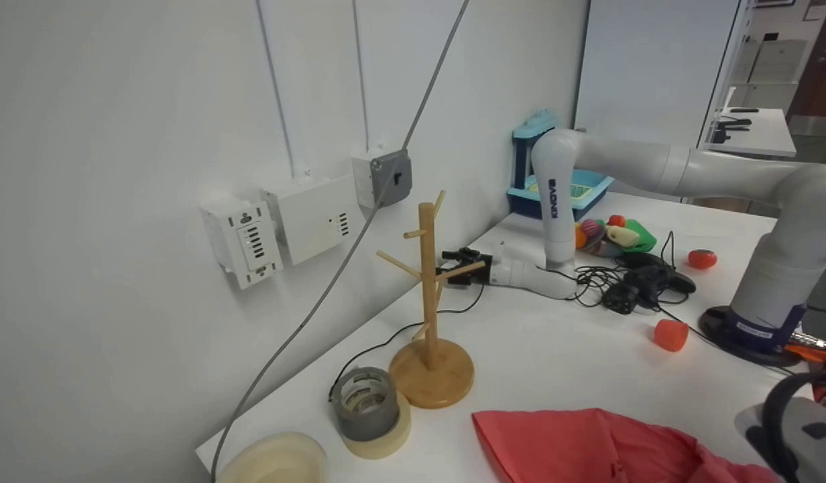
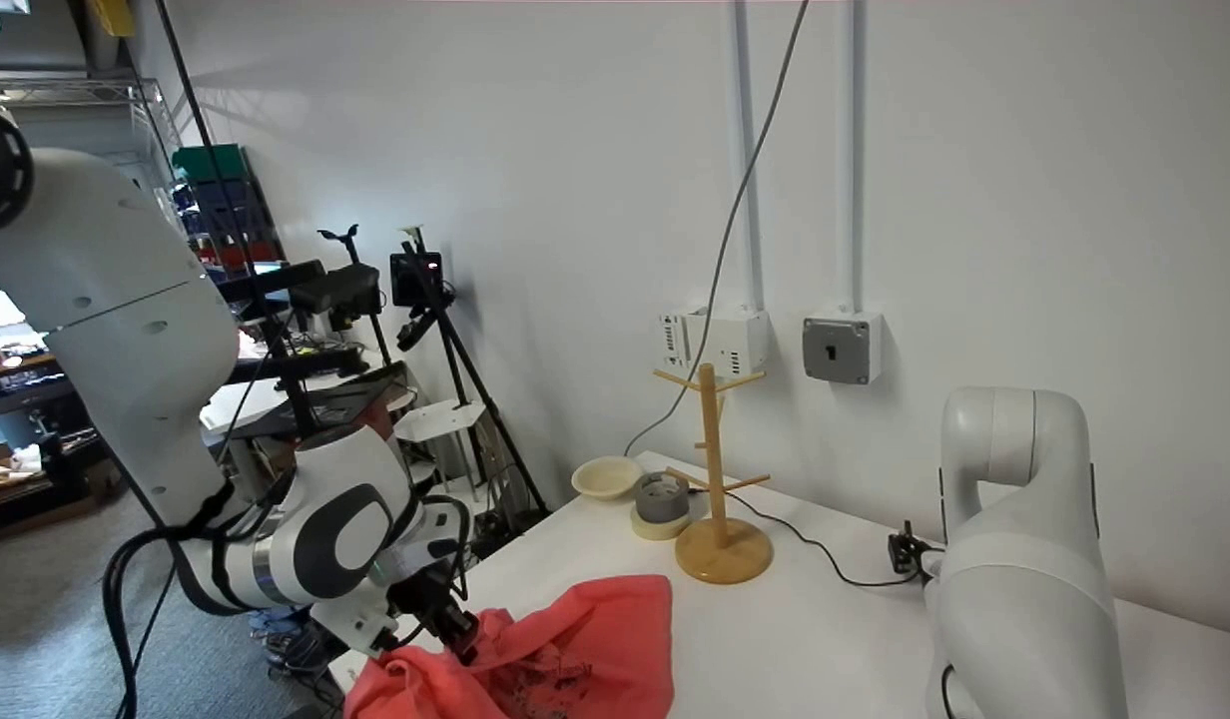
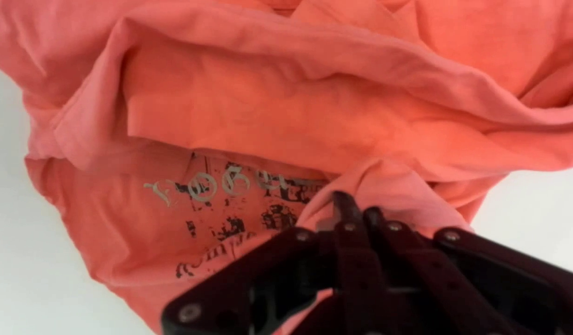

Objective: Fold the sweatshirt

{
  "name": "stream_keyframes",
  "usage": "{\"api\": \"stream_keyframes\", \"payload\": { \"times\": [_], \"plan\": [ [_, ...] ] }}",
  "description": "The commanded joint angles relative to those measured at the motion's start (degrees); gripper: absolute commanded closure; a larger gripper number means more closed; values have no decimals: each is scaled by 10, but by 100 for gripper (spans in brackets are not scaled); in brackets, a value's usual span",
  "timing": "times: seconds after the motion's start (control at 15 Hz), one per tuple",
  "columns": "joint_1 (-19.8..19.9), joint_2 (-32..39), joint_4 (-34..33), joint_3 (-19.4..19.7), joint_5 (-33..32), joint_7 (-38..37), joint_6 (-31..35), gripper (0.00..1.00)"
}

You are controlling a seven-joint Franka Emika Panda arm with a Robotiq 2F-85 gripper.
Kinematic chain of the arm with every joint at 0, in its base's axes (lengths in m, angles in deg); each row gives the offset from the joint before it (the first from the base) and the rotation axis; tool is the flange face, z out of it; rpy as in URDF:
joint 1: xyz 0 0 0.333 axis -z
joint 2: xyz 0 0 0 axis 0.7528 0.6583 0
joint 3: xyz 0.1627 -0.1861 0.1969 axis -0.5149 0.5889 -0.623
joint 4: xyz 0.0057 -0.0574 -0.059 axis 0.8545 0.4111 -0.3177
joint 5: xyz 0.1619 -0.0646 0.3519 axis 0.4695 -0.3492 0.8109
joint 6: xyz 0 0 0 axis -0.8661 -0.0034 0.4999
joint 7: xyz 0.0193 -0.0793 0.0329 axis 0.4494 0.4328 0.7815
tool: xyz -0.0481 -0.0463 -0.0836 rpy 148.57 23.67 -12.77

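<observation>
The sweatshirt (image 3: pixel 291 107) is coral red and looks soft, with lots of bumps and wrinkles. In the wrist view a thick fold goes across it. Partly tucked under that fold is a print with pale letters and dark marks; I cannot read all of it. The gripper (image 3: pixel 358 209) has its two fingers squeezed close together, pinching a raised bit of the sweatshirt.

The sweatshirt lies on the white tabletop (image 1: pixel 554 365), by the side edge that goes away from the wall (image 2: pixel 535 180). The long way of the part that shows runs out from the wall edge, about in line with that side edge. One flat corner of the cloth points at the wooden stand (image 2: pixel 715 479), near its round base but apart from it. Both exterior views cut the sweatshirt off, so I cannot tell which end is the neck.

At the corner where those two edges meet sits a pale bowl (image 2: pixel 607 491), and its pale inside shows. Near it, a gray tape roll (image 1: pixel 369 426) rests on a cream tape roll (image 1: pixel 379 451). By the other corner along the wall edge is a blue tub (image 1: pixel 523 205), with a yellow-green piece (image 1: pixel 579 191) in it. A white arm (image 1: pixel 557 228) hides part of the tub.
</observation>
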Motion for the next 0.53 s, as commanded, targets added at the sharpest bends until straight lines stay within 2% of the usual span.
{"api": "stream_keyframes", "payload": {
  "times": [0.0, 0.13, 0.2, 0.33, 0.47],
  "plan": [
    [2, -62, 17, -11, -20, -13, -68, 99],
    [19, -68, 4, -47, -1, -11, -109, 99],
    [-20, -66, 5, 1, -52, -46, -113, 99],
    [-6, -69, 8, -31, -46, -48, -131, 99],
    [3, -36, -1, -73, -13, -44, -124, 99]
  ]
}}
